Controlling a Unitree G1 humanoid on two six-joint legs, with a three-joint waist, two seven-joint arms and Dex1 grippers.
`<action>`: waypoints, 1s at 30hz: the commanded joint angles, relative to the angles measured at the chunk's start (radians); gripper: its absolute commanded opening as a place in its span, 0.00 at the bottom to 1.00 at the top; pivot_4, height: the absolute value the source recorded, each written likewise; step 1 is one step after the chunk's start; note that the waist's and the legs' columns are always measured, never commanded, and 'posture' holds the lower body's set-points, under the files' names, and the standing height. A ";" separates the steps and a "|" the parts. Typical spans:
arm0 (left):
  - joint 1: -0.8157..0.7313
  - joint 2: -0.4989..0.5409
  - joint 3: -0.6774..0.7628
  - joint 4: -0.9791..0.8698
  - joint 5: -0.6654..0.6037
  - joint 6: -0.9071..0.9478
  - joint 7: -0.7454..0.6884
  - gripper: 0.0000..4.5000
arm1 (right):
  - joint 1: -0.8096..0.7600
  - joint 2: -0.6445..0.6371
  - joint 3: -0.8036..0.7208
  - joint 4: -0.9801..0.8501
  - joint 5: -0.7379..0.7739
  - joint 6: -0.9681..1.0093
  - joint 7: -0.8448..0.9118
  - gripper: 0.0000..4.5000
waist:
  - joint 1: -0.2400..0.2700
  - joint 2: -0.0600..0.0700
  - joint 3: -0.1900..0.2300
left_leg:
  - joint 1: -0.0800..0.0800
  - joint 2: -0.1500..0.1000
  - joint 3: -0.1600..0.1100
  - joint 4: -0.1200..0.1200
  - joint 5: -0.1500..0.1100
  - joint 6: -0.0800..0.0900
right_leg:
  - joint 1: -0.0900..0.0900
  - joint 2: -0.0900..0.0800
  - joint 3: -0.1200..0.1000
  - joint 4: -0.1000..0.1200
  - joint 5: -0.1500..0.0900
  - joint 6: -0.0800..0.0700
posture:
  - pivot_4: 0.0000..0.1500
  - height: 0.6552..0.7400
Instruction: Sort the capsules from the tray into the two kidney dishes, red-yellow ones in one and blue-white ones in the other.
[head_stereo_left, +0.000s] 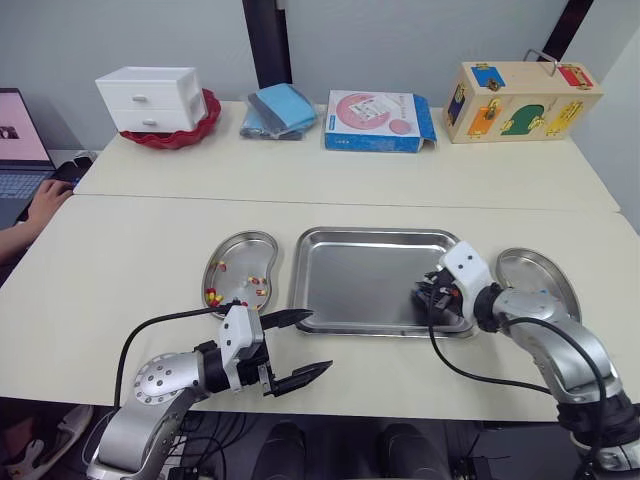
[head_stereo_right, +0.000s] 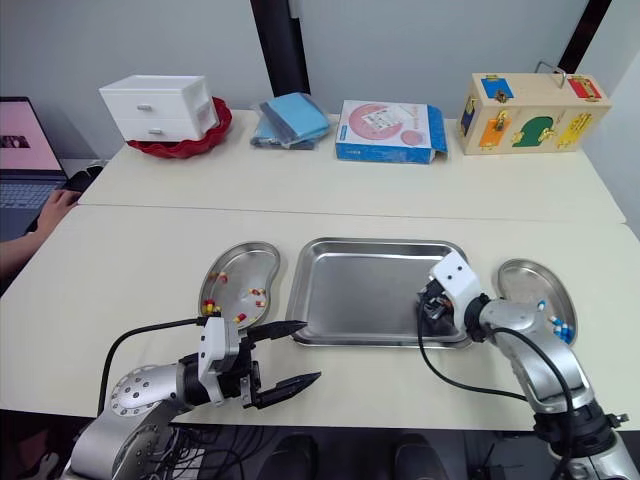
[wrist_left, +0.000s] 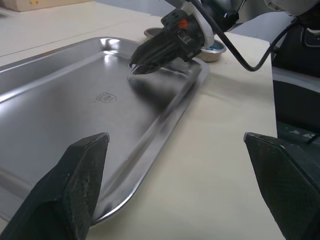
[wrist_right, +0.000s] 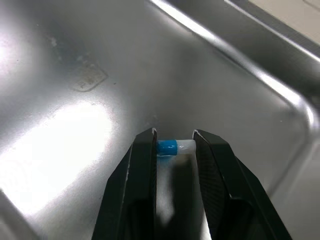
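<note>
A steel tray (head_stereo_left: 365, 275) lies at the table's middle. My right gripper (head_stereo_left: 432, 300) reaches into its right front corner and is shut on a blue-white capsule (wrist_right: 175, 146), held end to end between the fingers just above the tray floor. The left kidney dish (head_stereo_left: 240, 265) holds several red-yellow capsules (head_stereo_left: 213, 296). The right kidney dish (head_stereo_right: 535, 285) holds blue-white capsules (head_stereo_right: 562, 327). My left gripper (head_stereo_left: 300, 347) hovers open over the table in front of the tray's left front corner, holding nothing.
At the back of the table stand a white drawer box in a red dish (head_stereo_left: 155, 100), folded blue cloths (head_stereo_left: 280, 110), a blue-pink box (head_stereo_left: 377, 120) and a wooden toy box (head_stereo_left: 520, 100). A person's hand rests by a laptop (head_stereo_left: 20, 150) at far left.
</note>
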 joint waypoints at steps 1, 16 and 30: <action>-0.014 0.003 -0.021 -0.018 -0.059 -0.036 -0.092 1.00 | 0.049 -0.066 -0.186 -0.111 0.059 0.059 0.031 0.19 | 0.001 0.000 0.000 | 0.000 0.000 0.000 0.000 0.000 0.000 | 0.000 0.000 0.000 0.000 0.000 0.000 | 1.00 1.00; -0.070 -0.075 -0.049 0.039 -0.142 -0.122 -0.253 1.00 | 0.307 -0.184 -0.617 -0.164 0.140 0.224 0.049 0.19 | -0.003 0.002 -0.001 | 0.001 0.000 0.001 0.000 0.000 0.000 | 0.001 0.000 0.001 0.000 0.000 0.000 | 1.00 1.00; -0.080 -0.104 -0.048 0.056 -0.135 -0.149 -0.244 1.00 | 0.314 -0.188 -0.609 -0.155 0.141 0.194 0.016 0.91 | -0.003 0.002 -0.001 | 0.001 0.000 0.001 0.000 0.000 0.000 | 0.001 0.000 0.001 0.000 0.000 0.000 | 1.00 1.00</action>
